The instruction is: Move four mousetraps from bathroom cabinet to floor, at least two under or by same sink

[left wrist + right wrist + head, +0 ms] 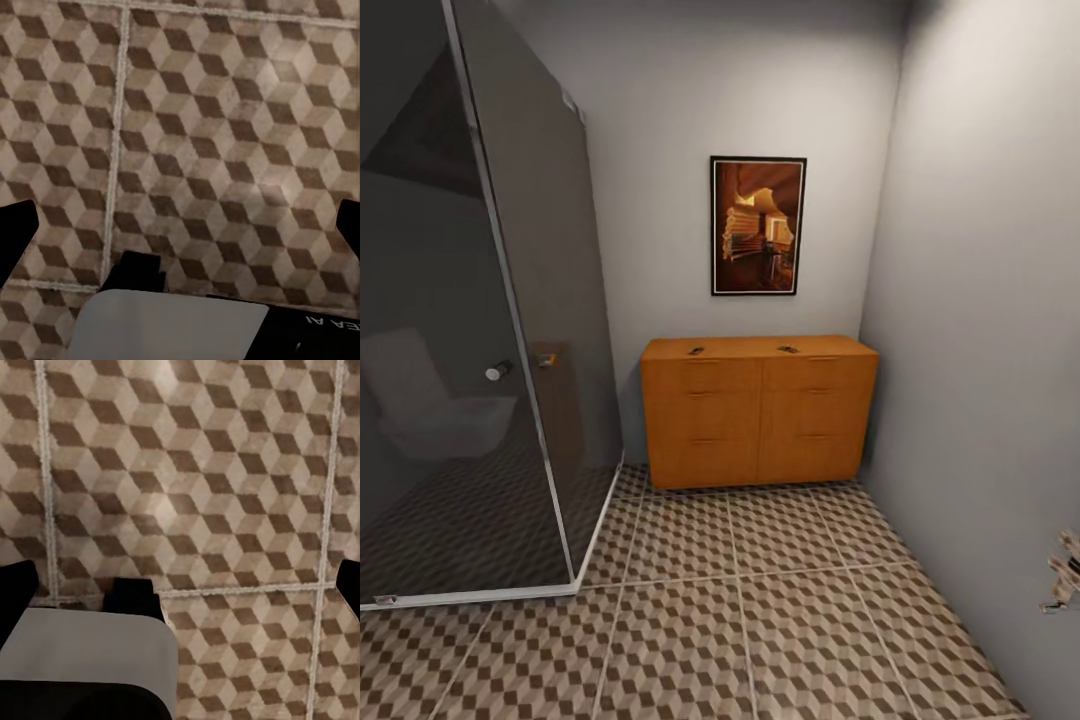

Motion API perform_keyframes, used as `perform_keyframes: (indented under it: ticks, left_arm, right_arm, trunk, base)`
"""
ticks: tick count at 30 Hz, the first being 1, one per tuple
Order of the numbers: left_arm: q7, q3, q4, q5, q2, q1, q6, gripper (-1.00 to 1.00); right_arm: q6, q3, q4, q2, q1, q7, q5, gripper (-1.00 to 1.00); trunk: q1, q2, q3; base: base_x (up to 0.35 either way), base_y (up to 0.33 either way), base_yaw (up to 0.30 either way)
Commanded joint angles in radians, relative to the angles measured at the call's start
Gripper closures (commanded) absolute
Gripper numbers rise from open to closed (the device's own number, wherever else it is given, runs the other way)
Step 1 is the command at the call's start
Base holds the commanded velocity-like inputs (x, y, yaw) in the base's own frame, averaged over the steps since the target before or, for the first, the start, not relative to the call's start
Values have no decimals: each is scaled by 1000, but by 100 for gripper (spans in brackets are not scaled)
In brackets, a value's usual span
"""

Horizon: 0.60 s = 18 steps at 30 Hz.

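The orange-brown cabinet (pixel 758 420) stands against the back wall, all its drawers shut. Two small flat mousetraps (pixel 695 351) (pixel 788 349) lie on its top, too small to make out in detail. The cube-patterned bathroom floor (pixel 760 620) stretches from the cabinet toward me. My left gripper (pixel 180 225) hangs open over bare tiles, its dark fingertips (pixel 16 229) far apart. My right gripper (pixel 184 585) is likewise open above the floor with nothing between its fingers (pixel 16 585). The sink is out of view.
A dark glass shower enclosure (pixel 510 330) with a metal frame fills the left side, and a white toilet is mirrored in it. A framed picture (pixel 757 225) hangs above the cabinet. The grey wall (pixel 980 350) closes the right side, with a small fixture (pixel 1064 570) low on it.
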Motion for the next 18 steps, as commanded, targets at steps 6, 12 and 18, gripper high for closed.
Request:
perform_keyframes:
  ticks: [6, 12, 18]
  left_arm:
    - [3, -8, 1, 7, 0, -1, 0, -100]
    - [3, -9, 1, 7, 0, -1, 3, -100]
    - [3, -9, 1, 7, 0, -1, 4, -100]
  right_arm:
    - [-4, 7, 3, 0, -1, -3, -4, -100]
    - [-4, 7, 3, 0, -1, -3, -4, -100]
    - [-4, 7, 3, 1, -1, -3, -4, -100]
  trunk:
    - [1, 0, -1]
    - [1, 0, -1]
    - [1, 0, -1]
  base:
    - [324, 0, 0]
    - [324, 0, 0]
    - [324, 0, 0]
